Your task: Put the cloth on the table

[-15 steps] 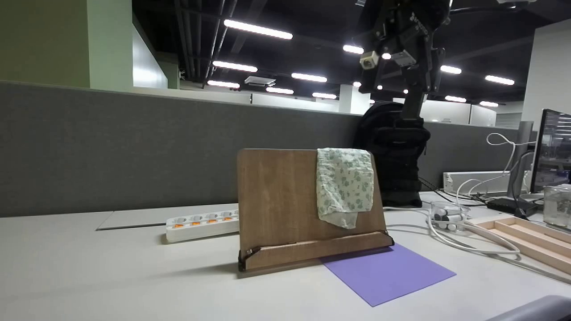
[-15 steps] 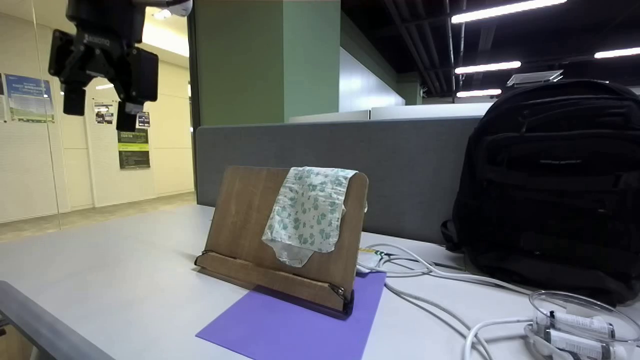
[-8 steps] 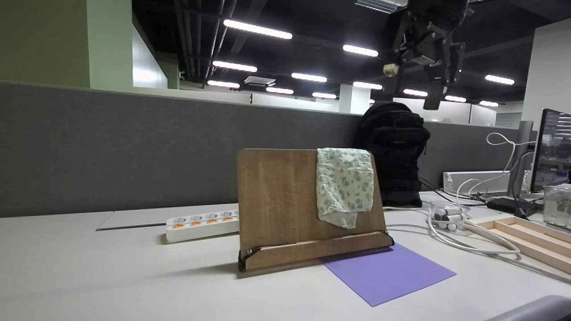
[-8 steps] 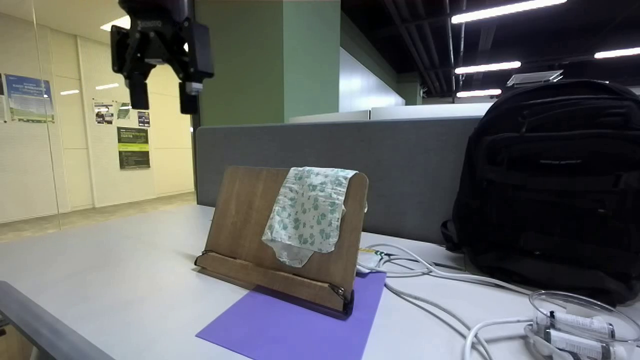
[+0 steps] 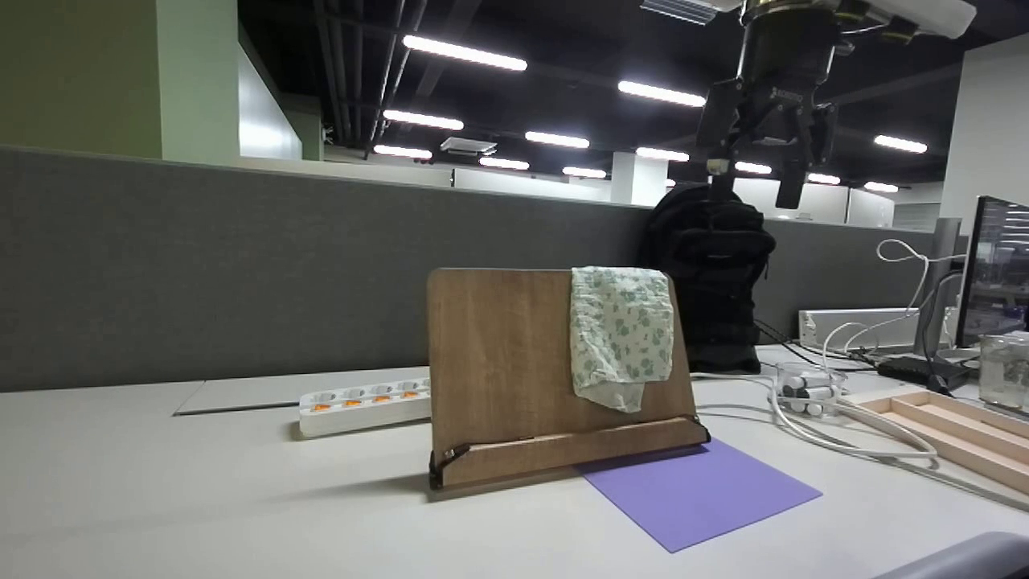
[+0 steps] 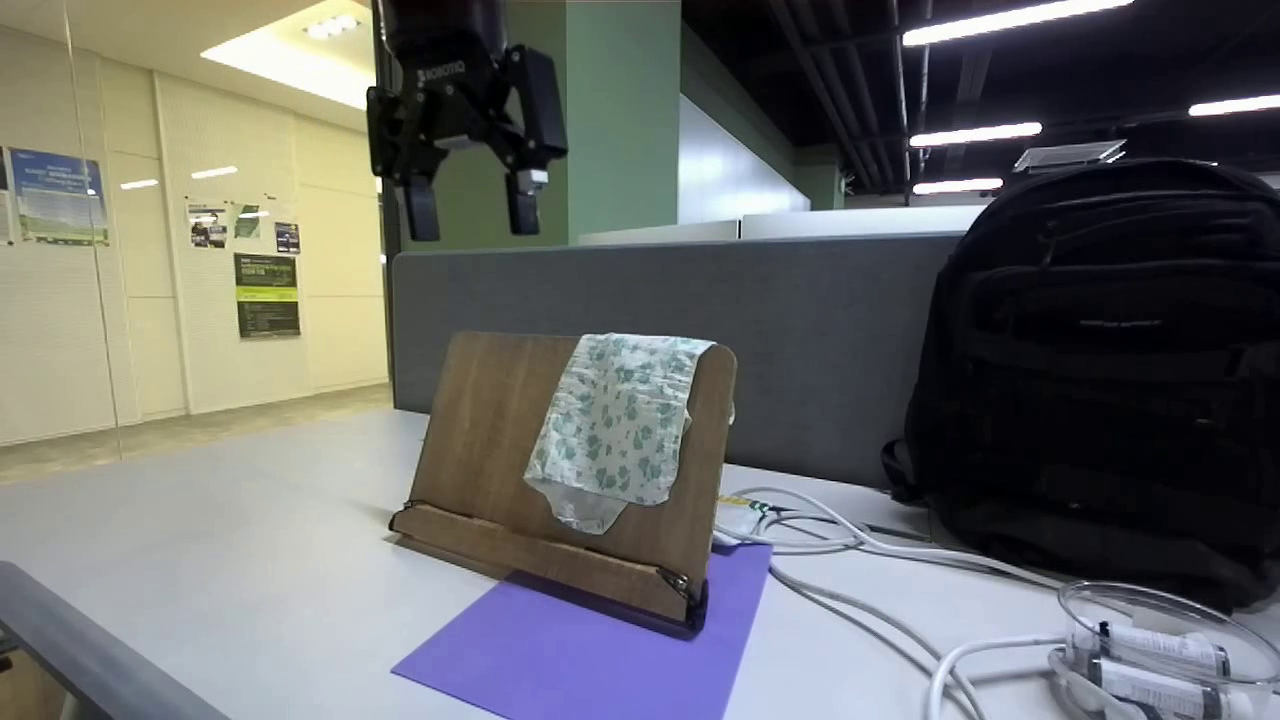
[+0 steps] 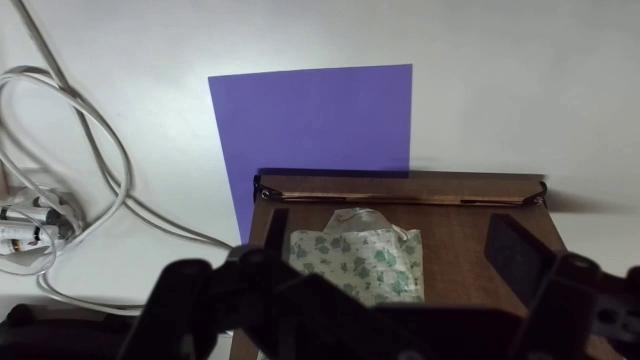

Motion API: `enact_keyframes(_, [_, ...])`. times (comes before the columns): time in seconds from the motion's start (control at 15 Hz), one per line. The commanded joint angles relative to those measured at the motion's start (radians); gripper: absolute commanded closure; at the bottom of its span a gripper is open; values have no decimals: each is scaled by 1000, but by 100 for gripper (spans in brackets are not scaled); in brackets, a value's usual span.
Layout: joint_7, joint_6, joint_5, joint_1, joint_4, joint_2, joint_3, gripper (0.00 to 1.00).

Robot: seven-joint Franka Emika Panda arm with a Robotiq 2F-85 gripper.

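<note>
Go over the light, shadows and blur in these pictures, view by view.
Wrist view: pincer nearly black, its closest parts blurred; print on the cloth clear; pale sheen on the table beside the sheet. In an exterior view, the board throws a soft shadow onto the table. In both exterior views, the lights burn out to white and the backpack is nearly black.

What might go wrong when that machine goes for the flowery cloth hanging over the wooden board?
The cloth is draped over the top edge of the wooden board, so the open pincer may pinch the board too. A tug could also drag or tip it. The purple sheet lies in front, so the cloth might land there instead of directly on the table.
</note>
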Motion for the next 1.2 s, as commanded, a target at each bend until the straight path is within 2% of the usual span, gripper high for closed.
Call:
enact_keyframes(0.0, [6, 5, -11, 16, 13, 28, -16, 0])
enact_keyframes(0.47, [2, 17, -17, 14, 9, 22, -18, 0])
enact_keyframes(0.8, [-84, 121, -29, 16, 62, 103, -75, 0])
enact_keyframes(1.13, [-203, 181, -1, 36, 169, 256, -142, 0])
